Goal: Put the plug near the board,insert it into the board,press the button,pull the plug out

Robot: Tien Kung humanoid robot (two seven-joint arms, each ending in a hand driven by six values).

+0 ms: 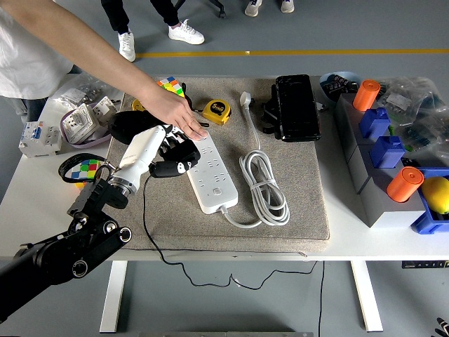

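The left hand (174, 159) is beside the white power strip (212, 171) on the grey mat (295, 196), its black fingers curled around what looks like a black plug, mostly hidden. A person's hand (175, 112) presses flat on the strip's far end. The strip's coiled white cord (265, 184) lies near the middle of the table.

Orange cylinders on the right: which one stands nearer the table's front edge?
The orange cylinder beside the yellow ball; the other cylinder stands farther back.
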